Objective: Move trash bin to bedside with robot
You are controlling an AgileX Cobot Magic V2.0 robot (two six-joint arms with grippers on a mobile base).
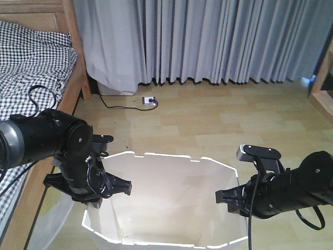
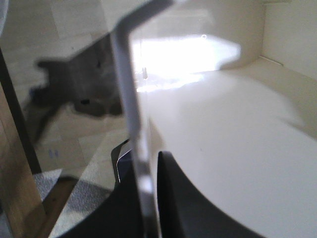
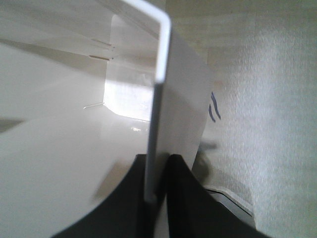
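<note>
Two grippers, left gripper (image 2: 146, 168) and right gripper (image 3: 157, 171), each pinch an opposite wall of the trash bin (image 1: 171, 182), which sits near the wooden bed frame (image 1: 71, 31); transport appears in hand, and the next move requires matched arm travel to avoid buckling.

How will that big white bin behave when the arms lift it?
Probably light: the trash bin looks empty and thin-walled. The walls likely flex where the jaws of the left gripper and right gripper pinch the rim. Glossy plastic may slip.
</note>
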